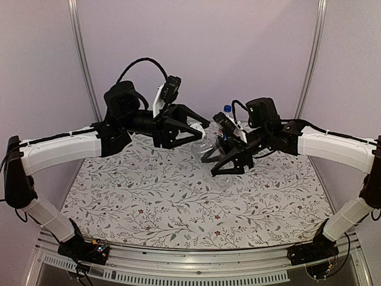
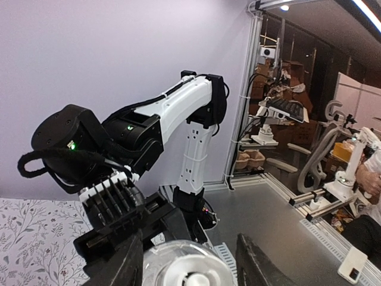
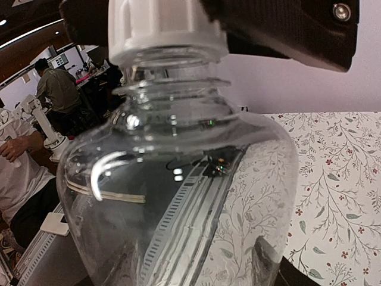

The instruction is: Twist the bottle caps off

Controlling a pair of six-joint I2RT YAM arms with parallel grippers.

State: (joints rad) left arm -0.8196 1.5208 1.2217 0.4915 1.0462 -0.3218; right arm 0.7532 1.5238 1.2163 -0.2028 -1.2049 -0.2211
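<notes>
A plain clear bottle (image 1: 222,178) hangs tilted above the table between both arms. My right gripper (image 1: 227,163) is shut on its body; one of its fingers (image 3: 272,263) shows through the plastic of the bottle (image 3: 178,179). The white bottle cap (image 3: 166,30) points at my left gripper (image 1: 200,132), whose black fingers sit on both sides of it, closing on it. In the left wrist view the cap (image 2: 198,280) faces the camera between the fingers (image 2: 122,262). A second bottle with a blue cap (image 1: 227,109) stands behind the right gripper, mostly hidden.
The floral table mat (image 1: 178,202) covers the table under both arms. White walls with metal corner posts (image 1: 80,53) close off the back. The right arm's base (image 2: 193,155) stands near the table's front rail.
</notes>
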